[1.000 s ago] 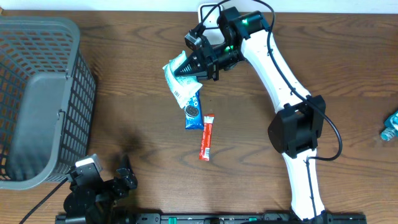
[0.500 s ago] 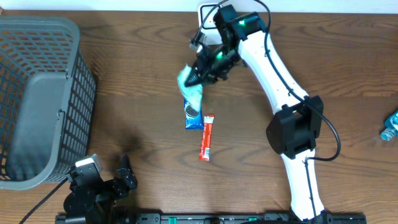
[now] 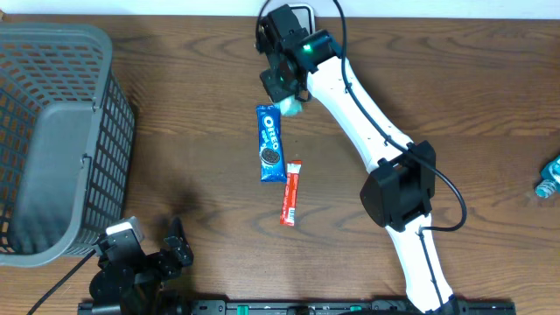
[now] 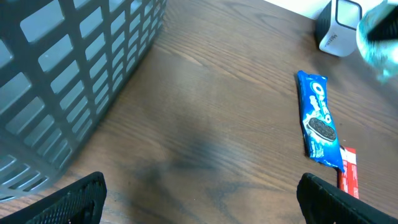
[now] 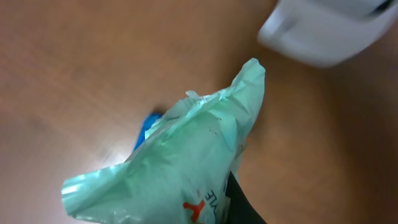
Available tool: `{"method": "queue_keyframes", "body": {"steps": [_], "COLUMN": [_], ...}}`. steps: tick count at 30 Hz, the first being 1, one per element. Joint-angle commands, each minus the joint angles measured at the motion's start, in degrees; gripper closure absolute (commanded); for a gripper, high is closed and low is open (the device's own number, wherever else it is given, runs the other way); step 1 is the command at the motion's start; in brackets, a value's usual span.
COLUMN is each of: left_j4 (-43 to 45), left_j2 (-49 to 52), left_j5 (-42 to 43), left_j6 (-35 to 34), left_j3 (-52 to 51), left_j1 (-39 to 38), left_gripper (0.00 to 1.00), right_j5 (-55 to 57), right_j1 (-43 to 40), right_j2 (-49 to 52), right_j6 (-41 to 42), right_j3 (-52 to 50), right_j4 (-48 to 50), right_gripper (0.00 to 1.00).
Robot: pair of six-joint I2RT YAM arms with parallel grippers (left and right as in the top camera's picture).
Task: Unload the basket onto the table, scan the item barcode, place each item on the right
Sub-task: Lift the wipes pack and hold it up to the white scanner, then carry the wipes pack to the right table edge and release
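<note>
Green packet (image 5: 186,162) near scanner (image 4: 336,28) at table's (image 3: 490,105) far edge

Worktop (image 3: 201,131): dark brown wood grain, and I see it in the left wrist view (image 4: 205,124) too.
Basket (image 3: 112,149): grey plastic lattice, standing at the worktop's left side; its wall (image 4: 68,68) fills my left wrist view's upper left.
Oreo pack (image 3: 270,143): blue, lying flat and face up near the middle (image 4: 317,121), well apart from the basket.
Red sachet (image 3: 290,192): a slim stick just beside the pack's lower end (image 4: 349,175); I can't tell whether they touch.
Teal thing (image 3: 549,178): cut off by the right edge, so I can't identify it.
</note>
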Motion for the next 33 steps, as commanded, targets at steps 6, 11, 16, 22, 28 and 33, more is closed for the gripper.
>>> {"method": "queue_keyframes", "body": {"steps": [6, 11, 16, 22, 28, 33], "left_j4": [-0.11, -0.11, -0.11, -0.11, -0.11, -0.11], "left_j2": [-0.04, -0.04, -0.04, -0.04, -0.04, -0.04], "left_j5": [0.09, 0.09, 0.09, 0.07, 0.09, 0.07], "left_j6": [-0.33, -0.35, -0.33, -0.33, -0.33, -0.33], "left_j3": [-0.04, -0.04, -0.04, -0.04, -0.04, -0.04], "left_j1": [0.0, 0.0, 0.0, 0.0, 0.0, 0.0], "left_gripper": [0.02, 0.02, 0.02, 0.02, 0.02, 0.02], "right_j5": [11.82, 15.61, 20.37, 20.85, 18.93, 16.98], "right_j1": [-1.64, -1.88, -2.12, -3.19, -4.63, -4.98], "right_j2": [0.09, 2.23, 7.43, 11.26, 13.88, 15.85], "right_j6": [-8.57, -14.25, -22.38, -24.92, -25.27, -25.62], "right_j3": [1.01, 1.01, 1.01, 1.01, 1.01, 1.01], "right_j4": [15.19, 27.12, 40.24, 50.8, 54.03, 55.15], "right_gripper": [0.99, 0.99, 0.99, 0.99, 0.99, 0.99]}}
